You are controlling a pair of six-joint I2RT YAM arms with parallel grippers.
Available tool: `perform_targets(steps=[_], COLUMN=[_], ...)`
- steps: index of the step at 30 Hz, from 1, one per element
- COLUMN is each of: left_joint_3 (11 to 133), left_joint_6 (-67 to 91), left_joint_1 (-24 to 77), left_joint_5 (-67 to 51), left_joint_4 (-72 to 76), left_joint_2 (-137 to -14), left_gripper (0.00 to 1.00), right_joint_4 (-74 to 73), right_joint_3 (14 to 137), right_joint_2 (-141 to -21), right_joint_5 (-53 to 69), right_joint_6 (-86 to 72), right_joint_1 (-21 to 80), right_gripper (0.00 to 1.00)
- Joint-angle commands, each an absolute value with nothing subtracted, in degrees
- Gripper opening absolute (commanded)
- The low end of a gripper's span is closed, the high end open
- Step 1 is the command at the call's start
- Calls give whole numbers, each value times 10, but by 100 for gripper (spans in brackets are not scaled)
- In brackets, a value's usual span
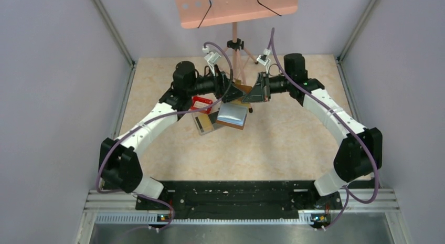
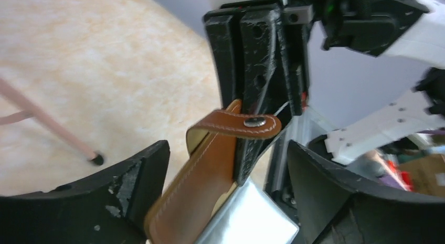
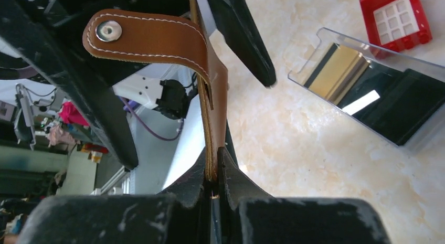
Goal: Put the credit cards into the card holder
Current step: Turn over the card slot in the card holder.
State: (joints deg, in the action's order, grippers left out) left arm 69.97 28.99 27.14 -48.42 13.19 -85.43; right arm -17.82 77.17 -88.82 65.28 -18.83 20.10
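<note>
Between fingertips of right gripper (image 3: pixel 212 189): one edge of card holder (image 3: pixel 215 107), pinched hard, clamped shut on the leather. Held edge-on and upright in right wrist view, up off the table (image 1: pixel 294 144). Closure strap (image 3: pixel 152 39) folded over the far edge, snap stud (image 3: pixel 109 30) facing camera. Either side of the holder: left gripper (image 2: pixel 226 155), spread wide, nothing clamped. Holder body lying in that gap, close to one finger (image 2: pixel 131 191), contact not resolvable. Clear inner sleeves in sight from above, but no read on any card inside. Low in left wrist view: the same sleeves, silvery and flat. Further out on the table: clear box (image 3: pixel 303 63) with tan-yellow card (image 3: pixel 336 71) and black card (image 3: pixel 404 105) lying flat inside, side by side. Just beyond that: red tray (image 3: pixel 370 18) with white grid inside, apart from the box. From top camera: both grippers nose to nose over far-centre of table, holder between them, box and tray off to the left side. Behind, at the far edge: pink music stand (image 1: pixel 235 8)
</note>
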Motion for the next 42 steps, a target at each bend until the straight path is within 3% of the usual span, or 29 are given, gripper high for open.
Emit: perform_targets(steps=[1,5,13,19,31,38,42], left_joint_3=[692,679,694,704,752,764,763], left_joint_6=[203,166,197,215,221,234,234], left_joint_1=[271,265,255,256,256,257,256], left_joint_5=[-336,-243,-186,-231,-231,-285,-305], left_joint_4=[34,-71,-251,-273,-282,-257,-242], left_joint_2=[-779,-741,-751,-799,-853,-853,-847], left_gripper=[94,99,99,86,82,59,61], right_joint_4=[-142,-142,-148,-148,-153,-177,-179], right_joint_3=[756,733,710,708,713,713,711], right_joint_2=[-848,-837,-828,-827,-836,-844,-847], right_joint_5=[612,591,573,570,571,565,568], right_joint_6=[-206,-209,-213,-216,-216,-196,-193], right_joint_1=[190,174,147,146,146,146,146], right_gripper=[0,0,0,0,0,0,0])
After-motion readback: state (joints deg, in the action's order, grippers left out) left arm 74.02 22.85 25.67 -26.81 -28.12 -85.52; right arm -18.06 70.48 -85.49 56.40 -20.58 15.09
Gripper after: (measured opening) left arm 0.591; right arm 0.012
